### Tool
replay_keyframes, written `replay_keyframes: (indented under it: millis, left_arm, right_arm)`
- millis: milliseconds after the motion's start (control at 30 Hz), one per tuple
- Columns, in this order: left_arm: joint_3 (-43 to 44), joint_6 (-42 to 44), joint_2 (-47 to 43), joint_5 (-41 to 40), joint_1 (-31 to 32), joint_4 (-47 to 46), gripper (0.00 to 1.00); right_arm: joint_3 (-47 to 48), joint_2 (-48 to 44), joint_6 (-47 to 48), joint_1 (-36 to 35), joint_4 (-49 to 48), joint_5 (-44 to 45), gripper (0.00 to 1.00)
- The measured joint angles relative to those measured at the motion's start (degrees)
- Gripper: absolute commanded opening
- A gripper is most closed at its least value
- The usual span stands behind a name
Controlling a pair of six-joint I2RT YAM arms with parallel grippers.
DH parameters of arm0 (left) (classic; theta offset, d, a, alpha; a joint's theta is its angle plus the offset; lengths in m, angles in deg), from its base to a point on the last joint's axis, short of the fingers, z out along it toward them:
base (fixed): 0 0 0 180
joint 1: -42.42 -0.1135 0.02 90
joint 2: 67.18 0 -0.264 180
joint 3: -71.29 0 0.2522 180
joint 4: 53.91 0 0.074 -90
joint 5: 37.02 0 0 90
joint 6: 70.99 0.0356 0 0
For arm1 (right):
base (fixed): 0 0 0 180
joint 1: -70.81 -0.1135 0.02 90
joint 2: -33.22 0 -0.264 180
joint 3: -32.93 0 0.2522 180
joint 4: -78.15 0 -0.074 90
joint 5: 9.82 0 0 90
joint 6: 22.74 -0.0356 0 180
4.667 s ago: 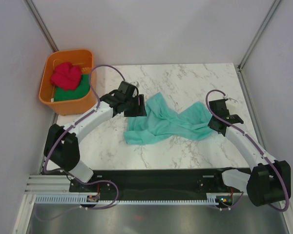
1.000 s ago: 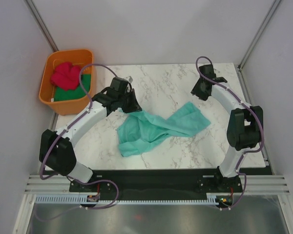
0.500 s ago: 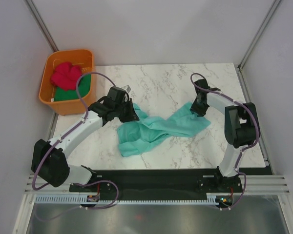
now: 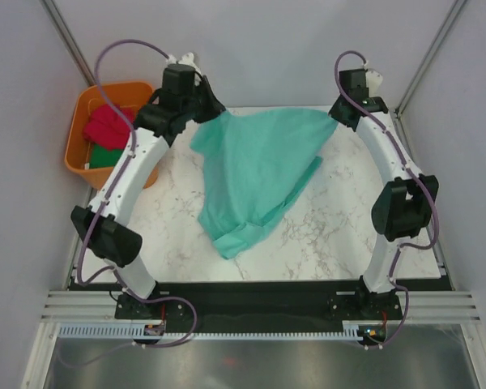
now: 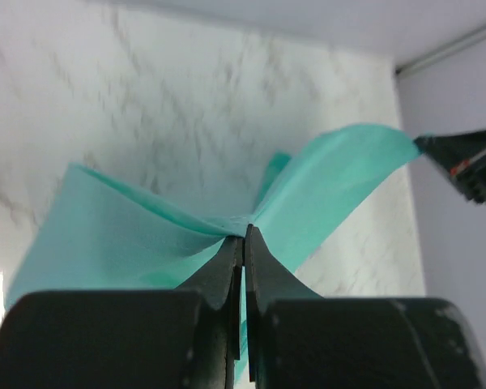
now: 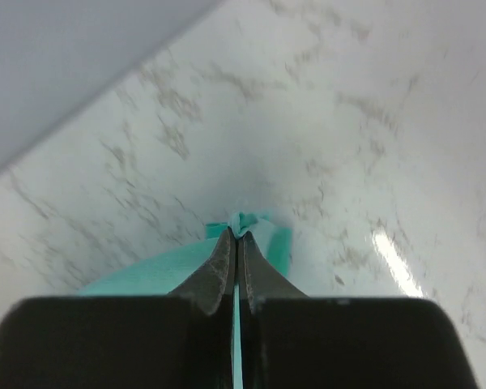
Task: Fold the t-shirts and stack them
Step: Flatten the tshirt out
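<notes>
A teal t-shirt (image 4: 259, 166) hangs stretched between both grippers at the far side of the table, its lower end trailing down to the marble near the front. My left gripper (image 4: 201, 120) is shut on the shirt's far left corner (image 5: 227, 231). My right gripper (image 4: 334, 120) is shut on the far right corner (image 6: 243, 223). In the left wrist view the cloth fans out from the closed left gripper (image 5: 244, 235); in the right wrist view a small bunch of cloth pokes out at the right gripper (image 6: 236, 233). A pinkish-red t-shirt (image 4: 107, 126) and a dark green t-shirt (image 4: 105, 154) lie crumpled in the orange tub (image 4: 85, 166).
The orange tub stands off the table's far left corner, close behind the left arm. Grey walls close in the marble table (image 4: 340, 235) at the back and on both sides. The arms' bases sit on the black rail (image 4: 259, 304) at the near edge.
Both grippers have risen and moved to the far side, lifting the teal shirt off the table and spreading it. The right gripper has shut on its corner.
</notes>
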Motion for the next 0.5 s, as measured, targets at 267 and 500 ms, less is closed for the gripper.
replay_keyframes:
  millis: [267, 500]
  left_arm:
    - [6.1, 1.1, -12.4, -3.3, 3.6, -0.1, 0.02]
    - [-27.4, -0.7, -28.2, -3.3, 14.3, -0.1, 0.02]
  right_arm:
    - [-4.5, -18.0, 1.4, 1.3, -4.4, 6.6, 0.00]
    - [-34.9, -28.4, -1.1, 1.4, -6.2, 7.5, 0.00]
